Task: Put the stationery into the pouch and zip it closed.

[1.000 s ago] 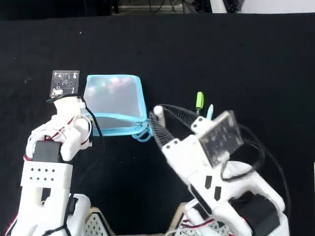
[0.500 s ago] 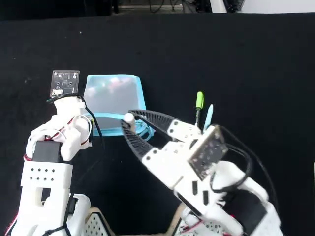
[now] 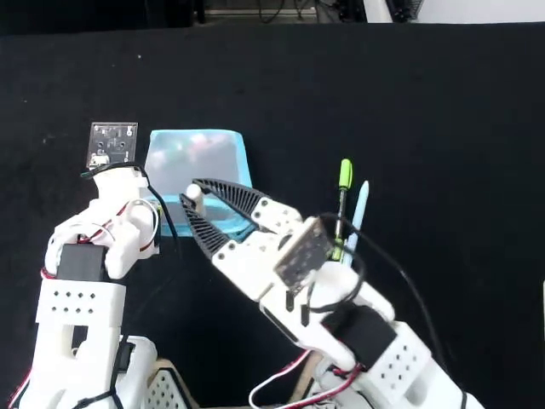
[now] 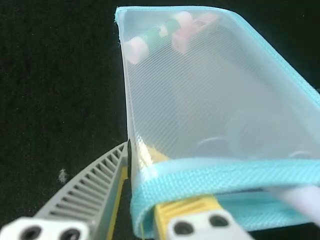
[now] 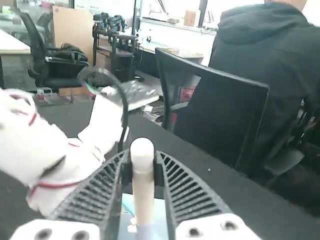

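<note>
Clamping a white pen (image 5: 142, 195) between its ribbed black fingers, the right pincer (image 3: 189, 201) sits at the near, open edge of the pouch (image 3: 197, 166), with the pen's tip at the mouth. The translucent pouch, trimmed in light blue, lies flat on the black table (image 3: 400, 94), with pink and green pieces (image 4: 165, 32) inside at its far end. The left pincer (image 4: 135, 155) is closed on the pouch's near rim, one finger inside the mouth and one outside. A green marker (image 3: 345, 175) and a light blue pen (image 3: 361, 200) lie side by side on the table, well apart from the pouch
</note>
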